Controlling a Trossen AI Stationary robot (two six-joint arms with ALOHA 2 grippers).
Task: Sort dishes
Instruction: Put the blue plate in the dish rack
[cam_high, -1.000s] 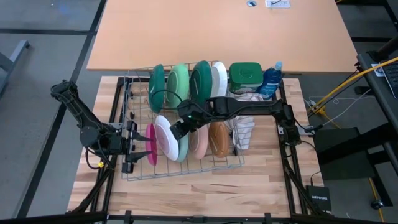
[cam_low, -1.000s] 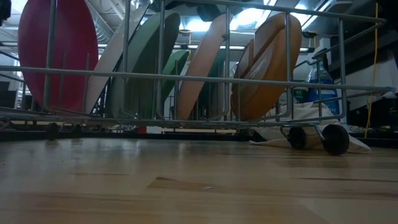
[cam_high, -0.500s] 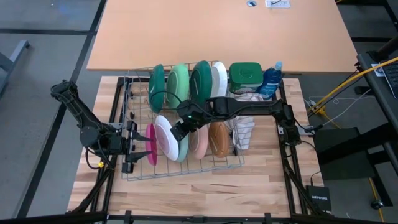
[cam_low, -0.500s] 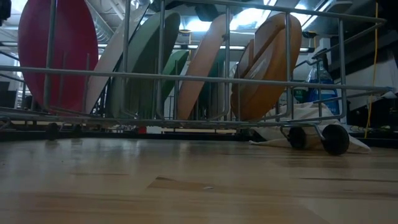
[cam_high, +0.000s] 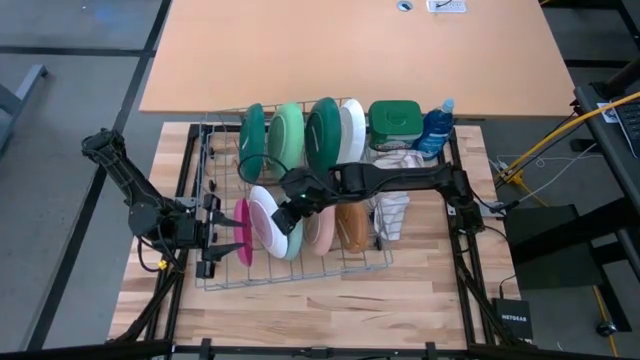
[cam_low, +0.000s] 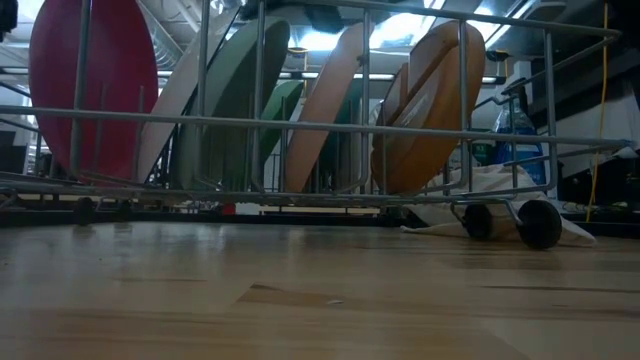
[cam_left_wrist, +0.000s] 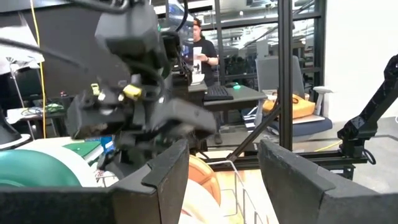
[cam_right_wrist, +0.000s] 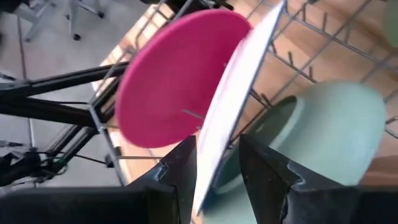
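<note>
Wire, grey and thin: the dish rack (cam_high: 290, 200) sits mid-table on pale wood planks, and every plate I can see stands on edge inside it. Back row, seen from above: dark green plate (cam_high: 252, 130), light green plate (cam_high: 287, 132), another dark green one (cam_high: 322, 128), then a white plate (cam_high: 352, 126) leaning on it. Front row: pink plate (cam_high: 243, 231) at the rack's left end, white plate (cam_high: 268, 222) just beside it, pale teal plate (cam_high: 293, 238) behind that, then a peach-toned plate (cam_high: 321, 228) and a brown plate (cam_high: 352, 224).

My right gripper (cam_right_wrist: 216, 163) is reaching across the rack to the front row. In my right wrist view the edge of the front white plate (cam_right_wrist: 239, 93) runs down into the gap between my two fingers; the fingers are parted around its rim, and I cannot tell whether the pads actually touch it. The pink plate (cam_right_wrist: 177, 74) stands on one side of it, the pale teal one (cam_right_wrist: 323, 134) on the other.

My left gripper (cam_high: 222, 230) waits at the rack's left edge, near the pink plate, fingers partly open with nothing between them (cam_left_wrist: 221, 171).

Beyond the rack: a green lidded tub (cam_high: 395, 118), a blue bottle (cam_high: 436, 127), a striped cloth (cam_high: 395, 205).
</note>
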